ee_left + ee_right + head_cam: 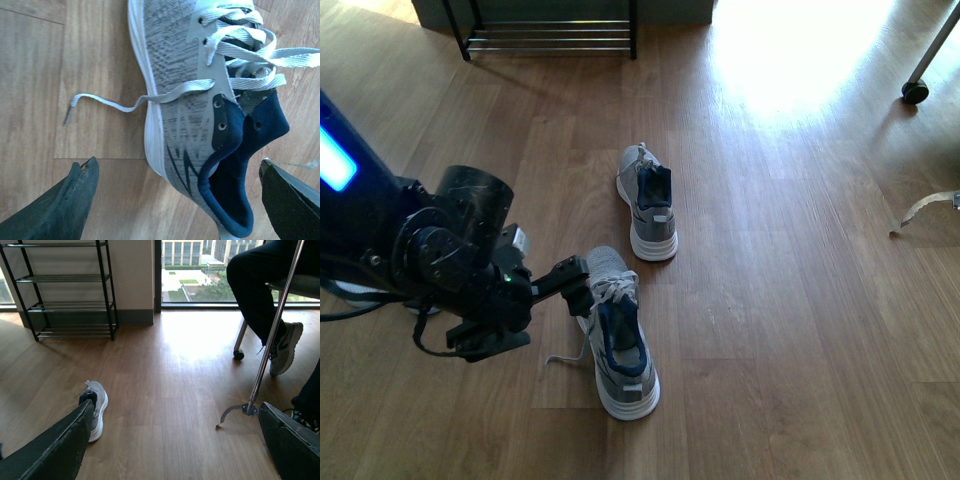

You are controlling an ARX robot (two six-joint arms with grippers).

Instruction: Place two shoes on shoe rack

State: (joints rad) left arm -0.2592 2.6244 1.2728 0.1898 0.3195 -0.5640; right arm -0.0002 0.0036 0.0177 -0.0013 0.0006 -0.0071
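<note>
Nearest the robot, the left arm (pixel 440 260) reached low over the wooden floor (pixel 770 300). Its jaws were spread wide. In the left wrist view the near sneaker (pixel 617 335) lay between them, its navy heel opening (pixel 235 180) in the gap. One fingertip (pixel 75 195) stood clear of the white sole, the other (pixel 287 197) just beside the collar. Whether either touched the shoe could not be told. A loose lace (pixel 107 102) trailed off that shoe's side across the boards.

The near sneaker sat upright with bare floor all round it. The far sneaker (pixel 648 203) stood apart from it, further out, also upright and with bare boards on every side.

The right jaws showed only in the right wrist view. They were spread and held nothing, with bare floor between them.

Off to the right, well apart from both shoes, lay the hooked end of a metal rod (pixel 925 210). Beyond it stood a chair castor (pixel 915 92), and a seated person's leg (pixel 260 285) showed by the window.

A wide, sunlit stretch of bare boards ran from the far sneaker to the shoe rack (pixel 550 35) at the far wall, left of the shoes. Its rod shelves (pixel 65 305) were bare.
</note>
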